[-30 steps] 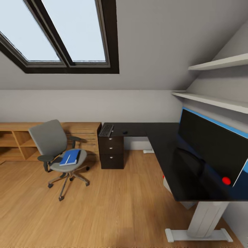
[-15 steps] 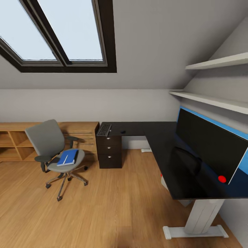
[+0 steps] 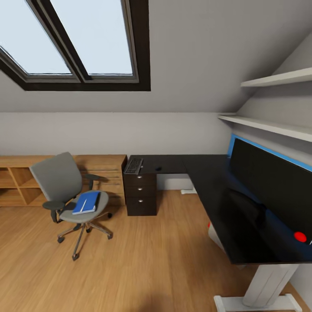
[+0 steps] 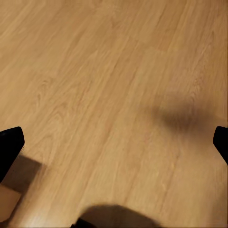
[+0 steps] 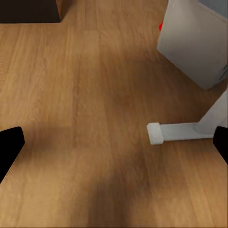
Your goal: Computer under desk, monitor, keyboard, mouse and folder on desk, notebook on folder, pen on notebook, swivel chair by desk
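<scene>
The grey swivel chair point(image 3: 60, 180) stands on the wood floor left of the desk point(image 3: 208, 182), apart from it. On its seat lies the blue folder point(image 3: 89, 200) with a thin white line along it, probably the pen point(image 3: 84, 204); I cannot make out the notebook. The keyboard point(image 3: 133, 165) and the small dark mouse point(image 3: 158, 168) lie on the desk's far wing. At the right, the monitor point(image 3: 271, 182) stands on the desk. A white box, the computer point(image 5: 194, 42), sits under the desk. My left gripper point(image 4: 114, 145) and right gripper point(image 5: 114, 147) hang open over bare floor.
Dark drawers point(image 3: 139, 195) carry the desk's far end, with a light wood cabinet point(image 3: 104, 171) behind the chair. The desk's white foot point(image 5: 175, 132) lies on the floor near my right gripper. Wall shelves point(image 3: 268, 125) hang above the monitor.
The whole view has shifted, so the camera moved; the monitor now sits nearer the right edge. Nothing in the room has moved.
</scene>
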Robot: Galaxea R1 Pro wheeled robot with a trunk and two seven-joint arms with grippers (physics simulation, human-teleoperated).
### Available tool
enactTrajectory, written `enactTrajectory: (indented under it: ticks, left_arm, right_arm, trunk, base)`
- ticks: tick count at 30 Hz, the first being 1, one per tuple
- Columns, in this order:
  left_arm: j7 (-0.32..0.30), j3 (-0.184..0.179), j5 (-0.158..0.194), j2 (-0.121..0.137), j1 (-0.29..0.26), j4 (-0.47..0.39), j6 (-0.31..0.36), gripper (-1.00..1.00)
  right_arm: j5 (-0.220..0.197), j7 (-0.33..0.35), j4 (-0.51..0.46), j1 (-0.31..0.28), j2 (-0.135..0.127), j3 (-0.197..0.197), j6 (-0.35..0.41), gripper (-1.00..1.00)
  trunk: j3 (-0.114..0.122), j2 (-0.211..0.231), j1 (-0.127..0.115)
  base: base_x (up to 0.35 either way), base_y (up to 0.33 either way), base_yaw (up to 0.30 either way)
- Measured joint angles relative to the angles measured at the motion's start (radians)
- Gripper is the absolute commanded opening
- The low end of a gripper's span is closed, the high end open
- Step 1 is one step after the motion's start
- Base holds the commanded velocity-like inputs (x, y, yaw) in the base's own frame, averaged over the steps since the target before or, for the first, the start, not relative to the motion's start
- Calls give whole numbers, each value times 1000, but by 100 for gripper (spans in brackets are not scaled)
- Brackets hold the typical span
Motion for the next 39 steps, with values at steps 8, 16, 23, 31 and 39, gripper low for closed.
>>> enactTrajectory:
  ticks: [8,16,23,31,39]
  left_arm:
    - [0,0,0,0,0,0,0,100]
    - [0,0,0,0,0,0,0,100]
    - [0,1,1,1,0,0,0,100]
    - [0,1,2,1,0,0,-1,100]
    - [0,1,2,1,0,0,0,100]
  right_arm:
    - [0,0,0,0,0,0,0,100]
    - [0,0,0,0,0,0,1,100]
    - [0,0,0,0,0,0,1,100]
    - [1,0,0,0,0,0,1,100]
    - [1,0,0,0,1,0,1,100]
  trunk:
    - [0,0,0]
    - [0,0,0]
    - [0,0,0]
    - [0,0,0]
    - [0,0,0]
  base:
    - [294,159,0]
    - [314,40,0]
    - [323,85,0]
    - [305,187,0]
    - [292,188,0]
